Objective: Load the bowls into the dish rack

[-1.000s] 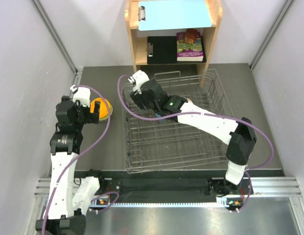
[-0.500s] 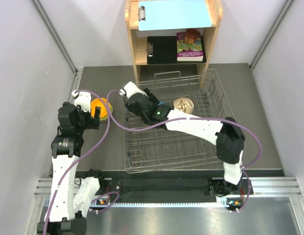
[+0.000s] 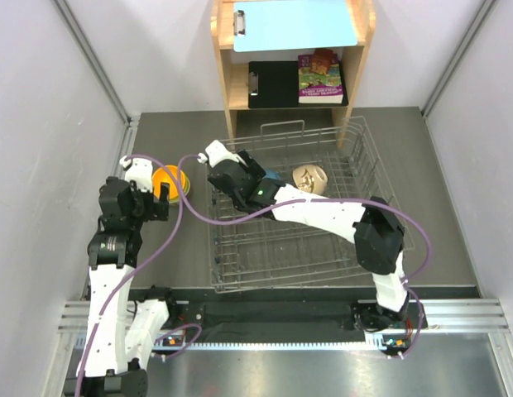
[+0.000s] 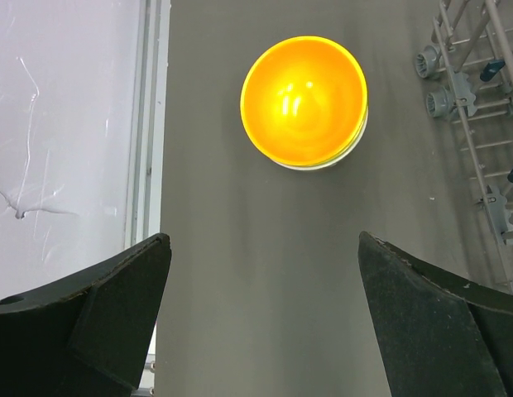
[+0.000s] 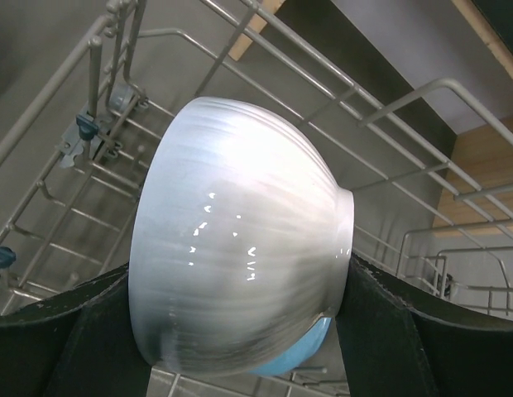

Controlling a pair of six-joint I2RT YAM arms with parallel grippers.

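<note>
1. Step in hand, by the look: racking a white bowl [image 5: 240,223]. Gripped across its sides in R gripper [image 5: 238,269], jaws roughly three-quarters wide. Tipped on its side, w/ a blue bowl in the rack peeking out behind its lower edge.
2. Held over upper-left corner of rack [image 3: 368,169] in top view, just inside the left wall. Prongs [image 5: 95,74] and wires close behind it in R wrist view.
3. Already in rack: beige bowl [image 3: 309,178], upper middle, looks tipped; also the blue bowl.
4. Not yet loaded: orange bowl [image 4: 304,99], top centre of L wrist view, upright on table [image 4: 265,273]. Pale rim under it, so prob. stacked on another.
5. L gripper [image 4: 263,244] spread wide, holding nothing, short of orange bowl but lined up w/ it.
6. Next, prob.: lower white bowl btwn prongs, keep the tilt, let go only once seated. After that, close L in on orange bowl's rim.
7. Room: tight at rack's left wall and upper rim, w/ shelf [image 3: 227,91] legs just beyond. Lower half of rack open, lots of free slots. Narrow table strip btwn orange bowl and rack; rail [image 4: 149,124] at far left. Mind cable [image 3: 186,207] looping btwn arms.
</note>
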